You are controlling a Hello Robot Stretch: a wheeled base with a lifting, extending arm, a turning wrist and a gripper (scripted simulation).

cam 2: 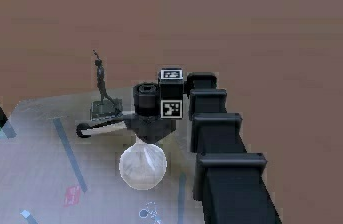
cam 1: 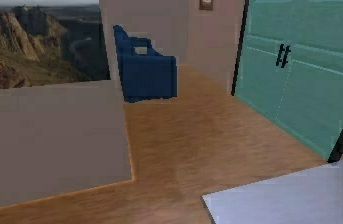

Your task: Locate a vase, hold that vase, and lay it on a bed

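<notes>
In the arm side view the dark arm (cam 2: 219, 150) reaches up from the bottom edge, over a pale glassy tabletop (cam 2: 29, 160). The gripper (cam 2: 87, 128) points toward the view's left, its thin fingers (cam 2: 104, 124) low over the tabletop. A clear, round-bellied vase (cam 2: 143, 165) with a narrow neck sits just under the gripper's dark body (cam 2: 151, 110). The gripper holds nothing. A thin dark statuette (cam 2: 101, 85) stands on the table behind the fingers.
On the tabletop lie a blue stick (cam 2: 65, 152), a small red thing (cam 2: 74, 193) and a small metallic item (cam 2: 147, 211). The forward view has a blue armchair (cam 1: 144, 65), teal double doors (cam 1: 299, 70), a grey slab (cam 1: 49, 135), a landscape picture (cam 1: 39, 45) and wooden floor (cam 1: 189, 140).
</notes>
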